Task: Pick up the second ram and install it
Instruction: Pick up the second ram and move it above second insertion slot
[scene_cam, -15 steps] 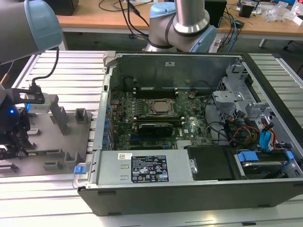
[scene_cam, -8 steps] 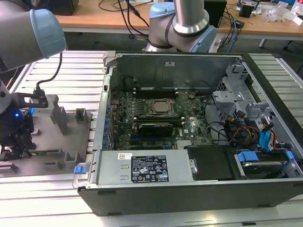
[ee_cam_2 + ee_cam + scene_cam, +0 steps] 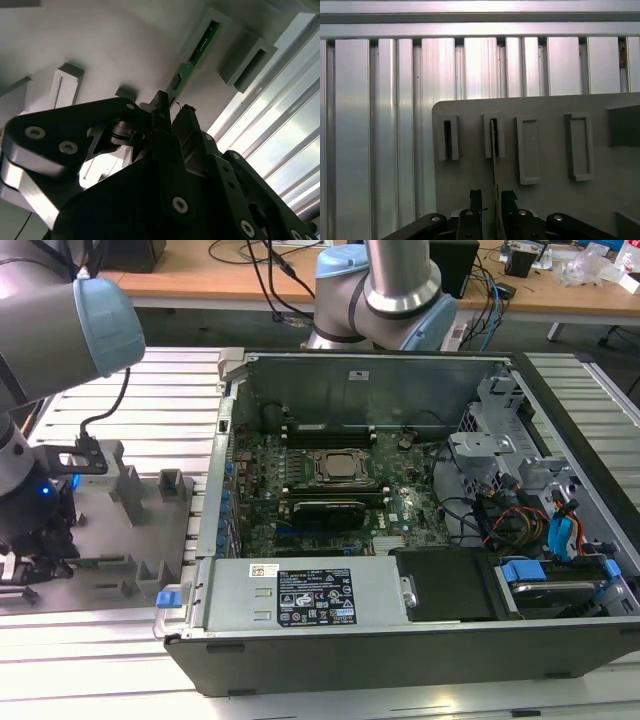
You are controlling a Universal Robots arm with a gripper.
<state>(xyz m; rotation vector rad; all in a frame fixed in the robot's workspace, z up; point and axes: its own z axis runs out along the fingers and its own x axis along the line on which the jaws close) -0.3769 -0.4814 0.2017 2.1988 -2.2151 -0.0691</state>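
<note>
Between the dark fingers (image 3: 476,197) of the gripper (image 3: 493,197), which stand narrowly parted with a little gap on each side, runs the second ram (image 3: 494,165). It is a thin green stick standing on edge on the grey tray (image 3: 545,200), its far end seated in one of the tray's raised slotted blocks (image 3: 487,137). The tray rests on a ribbed aluminium table (image 3: 370,125). Beyond the tray, just beside it on the exterior view's right, lies an open computer case (image 3: 400,675). It holds a motherboard (image 3: 255,510), bundled cables (image 3: 500,515) and a drive with blue tabs (image 3: 560,590). A black-and-white printed label (image 3: 315,597) sits on the case's grey metal cover nearest the tray, its writing too small to read.
</note>
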